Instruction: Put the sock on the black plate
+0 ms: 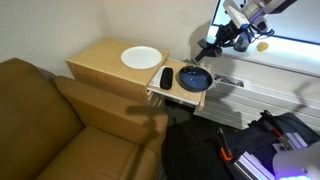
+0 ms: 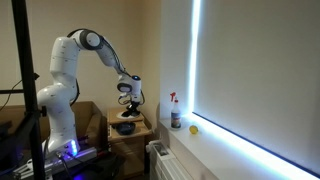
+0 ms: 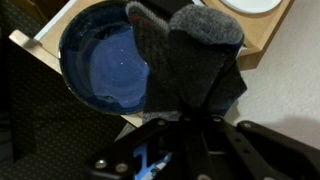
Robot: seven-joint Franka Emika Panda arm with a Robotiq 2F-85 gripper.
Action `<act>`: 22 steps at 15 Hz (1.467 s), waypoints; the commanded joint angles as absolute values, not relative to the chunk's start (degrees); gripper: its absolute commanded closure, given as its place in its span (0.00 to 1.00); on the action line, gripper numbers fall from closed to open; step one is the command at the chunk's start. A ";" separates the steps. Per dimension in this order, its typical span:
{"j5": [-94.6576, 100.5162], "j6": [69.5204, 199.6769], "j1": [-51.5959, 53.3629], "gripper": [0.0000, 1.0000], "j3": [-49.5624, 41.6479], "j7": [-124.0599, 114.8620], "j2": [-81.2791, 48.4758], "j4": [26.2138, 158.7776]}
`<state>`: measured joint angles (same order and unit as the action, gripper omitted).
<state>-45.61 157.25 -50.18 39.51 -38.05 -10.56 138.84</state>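
In the wrist view my gripper [image 3: 192, 128] is shut on a dark grey sock [image 3: 190, 55]. The sock hangs from the jaws over the right part of the black plate, which looks bluish and glossy, and covers its right rim. In both exterior views the gripper [image 1: 210, 47] [image 2: 128, 101] hovers a little above the plate [image 1: 195, 78] [image 2: 126, 128]. The plate sits in the open drawer of a small wooden cabinet [image 1: 105, 58].
A flat dark object [image 1: 166, 77] lies in the same drawer, and a white plate on top of the cabinet. A brown sofa [image 1: 50, 120] stands beside it. A spray bottle [image 2: 175, 112] and a yellow object [image 2: 194, 129] stand on the windowsill. Dark bags [image 1: 195, 150] lie on the floor.
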 commanded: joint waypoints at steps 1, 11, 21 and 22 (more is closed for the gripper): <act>-49.98 155.44 -34.96 0.91 24.26 -35.39 -9.34 138.36; -51.08 143.68 -11.83 0.98 3.81 -37.12 -14.74 133.81; -50.94 144.69 -5.11 0.98 -0.97 -37.64 -18.51 133.69; -51.21 145.41 -4.51 0.98 -0.81 -37.40 -19.88 133.39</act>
<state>-49.69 143.91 -6.92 -0.06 -38.45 -16.00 134.80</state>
